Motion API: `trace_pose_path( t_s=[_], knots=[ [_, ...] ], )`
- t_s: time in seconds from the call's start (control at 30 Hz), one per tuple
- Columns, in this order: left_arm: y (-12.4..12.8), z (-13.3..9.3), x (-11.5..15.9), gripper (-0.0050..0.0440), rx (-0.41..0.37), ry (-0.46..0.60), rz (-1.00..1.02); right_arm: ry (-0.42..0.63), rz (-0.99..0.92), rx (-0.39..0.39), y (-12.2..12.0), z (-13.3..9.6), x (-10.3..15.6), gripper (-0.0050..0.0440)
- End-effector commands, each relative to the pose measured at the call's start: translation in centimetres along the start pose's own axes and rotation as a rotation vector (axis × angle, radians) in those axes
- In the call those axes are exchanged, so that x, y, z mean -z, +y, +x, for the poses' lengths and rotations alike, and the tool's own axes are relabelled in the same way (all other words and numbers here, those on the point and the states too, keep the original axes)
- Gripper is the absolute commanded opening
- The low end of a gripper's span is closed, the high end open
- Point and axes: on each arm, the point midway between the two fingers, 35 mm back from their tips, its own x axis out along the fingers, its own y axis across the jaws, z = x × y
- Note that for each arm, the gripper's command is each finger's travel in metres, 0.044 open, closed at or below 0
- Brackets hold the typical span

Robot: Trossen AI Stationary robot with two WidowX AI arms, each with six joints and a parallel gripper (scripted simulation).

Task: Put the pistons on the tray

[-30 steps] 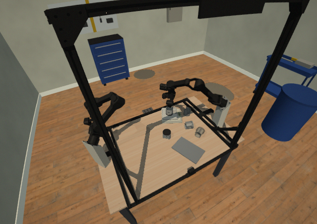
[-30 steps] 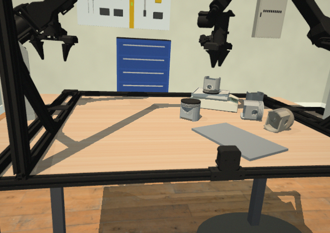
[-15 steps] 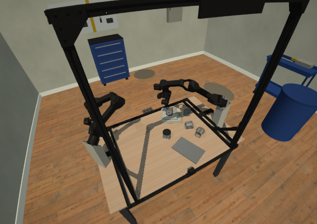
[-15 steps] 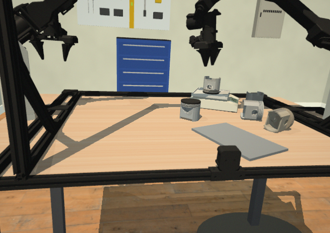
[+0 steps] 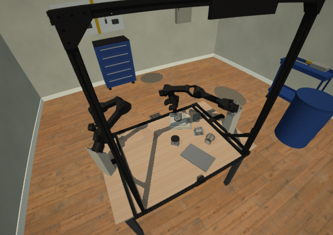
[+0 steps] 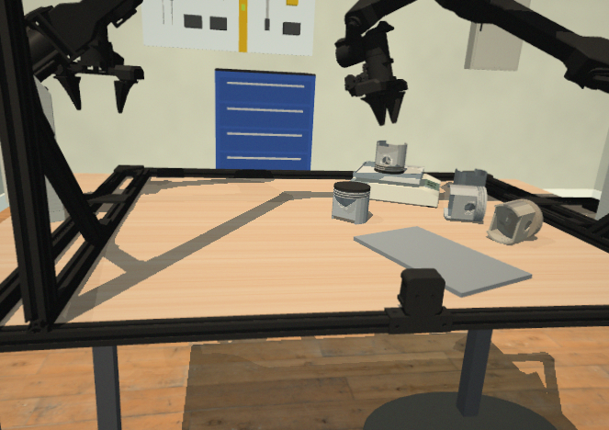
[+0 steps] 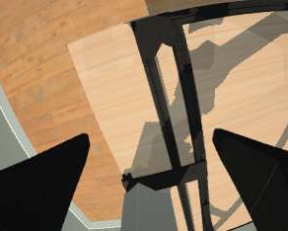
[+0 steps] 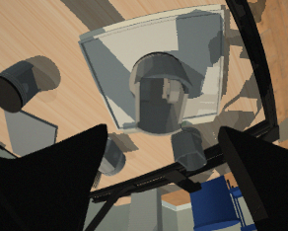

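Observation:
The flat grey steel tray [image 6: 442,258] lies on the bench at the front right, with nothing on it. One piston [image 6: 390,155] stands on the white scale [image 6: 399,185] behind it. My right gripper [image 6: 386,108] hangs open and empty straight above that piston, well clear of it; the right wrist view [image 8: 163,134] shows the piston [image 8: 160,96] below between the fingers. A dark-topped piston [image 6: 350,201] stands left of the scale. A grey piston [image 6: 465,202] and a tan one [image 6: 515,220] lie on their sides at the right, and another [image 6: 469,177] stands behind them. My left gripper [image 6: 96,94] is open and empty, high at the far left.
A black frame rail [image 6: 315,319] runs round the bench, with a small camera block [image 6: 420,291] at the tray's front edge. A frame post [image 6: 16,162] stands at the front left. A blue drawer cabinet [image 6: 263,118] is by the back wall.

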Motion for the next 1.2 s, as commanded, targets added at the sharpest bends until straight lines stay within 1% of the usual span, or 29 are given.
trace_pose_path(
  t_s=[0.0, 0.3, 0.43, 1.17],
  knots=[
    [0.0, 0.0, 0.0, 0.0440, 0.003, -0.001, 0.001, 0.016, -0.001, 0.002, -0.3, 1.1, -0.2, 0.0378],
    [0.0, 0.0, 0.0, 0.0440, 0.003, -0.001, 0.001, 0.016, -0.001, 0.002, -0.3, 2.5, -0.6, 0.0378],
    [0.0, 0.0, 0.0, 0.0440, 0.003, -0.001, 0.001, 0.014, 0.001, 0.002, -0.4, 2.7, -0.6, 0.0378],
    [0.0, 0.0, 0.0, 0.0440, 0.003, -0.001, 0.001, 0.014, 0.001, 0.002, -0.4, 6.0, -0.7, 0.0378]
  ],
)
